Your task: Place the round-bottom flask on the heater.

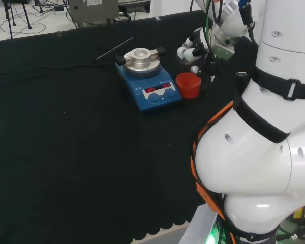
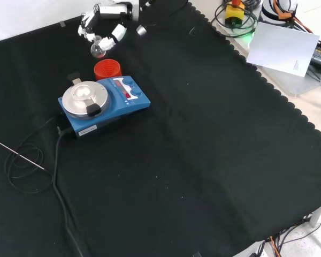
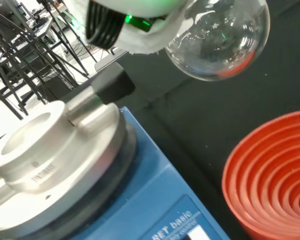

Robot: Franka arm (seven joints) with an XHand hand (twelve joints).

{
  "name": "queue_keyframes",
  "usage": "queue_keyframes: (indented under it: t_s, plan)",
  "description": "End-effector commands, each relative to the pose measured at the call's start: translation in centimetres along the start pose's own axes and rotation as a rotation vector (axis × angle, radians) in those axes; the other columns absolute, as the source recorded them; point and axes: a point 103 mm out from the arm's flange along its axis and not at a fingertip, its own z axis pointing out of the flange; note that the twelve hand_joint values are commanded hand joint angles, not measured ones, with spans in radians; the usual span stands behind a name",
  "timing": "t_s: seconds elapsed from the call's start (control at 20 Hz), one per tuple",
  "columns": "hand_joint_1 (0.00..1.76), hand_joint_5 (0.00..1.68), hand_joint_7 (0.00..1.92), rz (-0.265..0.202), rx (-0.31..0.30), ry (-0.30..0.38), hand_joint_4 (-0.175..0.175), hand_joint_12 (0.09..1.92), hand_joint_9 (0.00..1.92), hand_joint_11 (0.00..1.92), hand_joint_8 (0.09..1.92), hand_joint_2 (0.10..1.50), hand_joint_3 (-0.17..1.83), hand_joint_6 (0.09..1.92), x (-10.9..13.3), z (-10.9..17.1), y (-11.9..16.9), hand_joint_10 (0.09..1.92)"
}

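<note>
Probably a lab: a blue heater (image 2: 104,101) on a black cloth bench (image 2: 203,150), cables behind.

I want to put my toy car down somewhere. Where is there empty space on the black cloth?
Most of the cloth is bare: everything right of and below the blue heater in the front view. It is crowded at the top left, where the heater, the red ribbed stand, and the hand holding the round-bottom flask cluster.

flask (image 2: 98,50): clear, round-bottomed, held aloft above red stand | heater (image 2: 104,103): blue base, silver top block
</note>
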Motion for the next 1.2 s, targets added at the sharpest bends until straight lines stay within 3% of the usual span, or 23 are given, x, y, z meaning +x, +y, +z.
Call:
queue_keyframes:
  t_s: [0.05, 0.3, 0.5, 0.8, 1.2]
  plan:
    - [1.11, 1.08, 0.55, -0.012, 0.010, -0.011, 0.038, 1.33, 0.74, 0.30, 0.66, 0.72, 0.72, 1.03, 1.7, -0.9, -0.2, 0.63]
    - [1.11, 1.08, 0.56, -0.022, 0.024, 0.000, 0.040, 1.33, 0.74, 0.30, 0.67, 0.72, 0.73, 1.03, 3.4, -1.1, 0.3, 0.63]
    - [1.11, 1.08, 0.56, -0.011, 0.041, 0.053, 0.041, 1.33, 0.74, 0.30, 0.67, 0.72, 0.73, 1.03, 5.3, -1.1, 1.1, 0.63]
    - [1.11, 1.09, 0.56, -0.077, 0.076, 0.058, 0.043, 1.33, 0.74, 0.31, 0.66, 0.71, 0.75, 1.03, 8.9, -0.6, 2.8, 0.63]
    - [1.11, 1.09, 0.56, -0.123, 0.115, 0.073, 0.043, 1.33, 0.74, 0.31, 0.66, 0.70, 0.75, 1.03, 12.6, 1.2, 5.0, 0.63]
